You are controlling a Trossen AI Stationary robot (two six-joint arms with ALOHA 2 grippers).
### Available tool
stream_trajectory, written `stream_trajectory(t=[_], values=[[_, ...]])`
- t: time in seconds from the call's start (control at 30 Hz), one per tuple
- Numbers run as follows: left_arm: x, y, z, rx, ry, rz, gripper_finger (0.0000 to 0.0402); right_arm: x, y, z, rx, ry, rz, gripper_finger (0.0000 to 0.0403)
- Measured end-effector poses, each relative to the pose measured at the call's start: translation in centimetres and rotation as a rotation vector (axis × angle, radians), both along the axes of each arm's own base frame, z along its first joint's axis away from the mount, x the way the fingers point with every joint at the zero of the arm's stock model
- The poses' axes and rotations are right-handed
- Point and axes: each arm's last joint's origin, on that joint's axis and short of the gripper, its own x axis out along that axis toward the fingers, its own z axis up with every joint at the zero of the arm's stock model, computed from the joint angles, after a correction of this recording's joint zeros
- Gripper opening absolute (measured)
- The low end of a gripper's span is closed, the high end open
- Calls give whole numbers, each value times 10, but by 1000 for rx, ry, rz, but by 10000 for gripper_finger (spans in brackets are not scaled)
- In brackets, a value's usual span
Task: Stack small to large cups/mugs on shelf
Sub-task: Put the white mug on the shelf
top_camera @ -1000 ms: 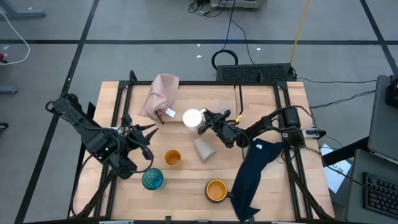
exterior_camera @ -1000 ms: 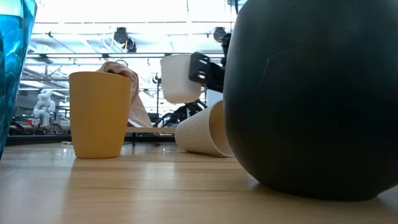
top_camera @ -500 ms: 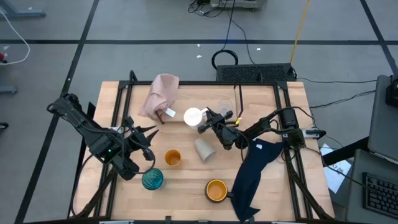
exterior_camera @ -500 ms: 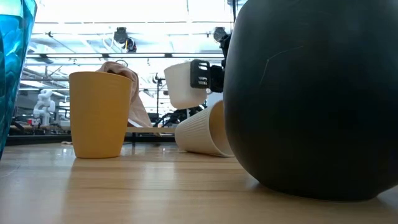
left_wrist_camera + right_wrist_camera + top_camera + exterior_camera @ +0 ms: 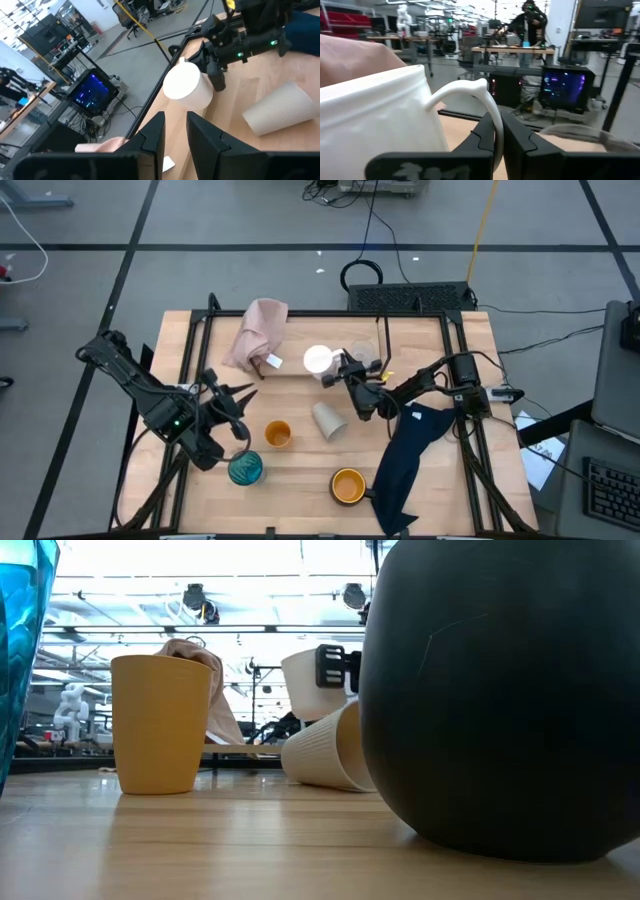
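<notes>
The wooden table (image 5: 300, 490) carried the black rod shelf (image 5: 353, 344) along its far side, with a navy cloth (image 5: 405, 465) draped off the right front and a pink cloth (image 5: 258, 332) near the far left. The right gripper (image 5: 340, 370) was clamped on the handle of the white mug (image 5: 318, 360), holding it clear of the table near the far middle. A beige cup (image 5: 328, 420) lay on its side just in front. The orange-yellow mug (image 5: 347, 485) stood near the front edge, the teal glass (image 5: 244, 469) to its left and the small orange cup (image 5: 277, 434) between them. The left gripper (image 5: 232, 405) hung over the table's left side, its fingers slightly apart, holding nothing.
</notes>
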Motion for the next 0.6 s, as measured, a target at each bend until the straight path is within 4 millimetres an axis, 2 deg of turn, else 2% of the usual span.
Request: stream_trajectory(t=[0.23,0.6], values=[[2,-2,1,12,11,-23,81,-1,0,-11,48,-24,-15,3],[2,-2,1,13,13,-25,81,-3,-7,-16,63,-38,-82,3]])
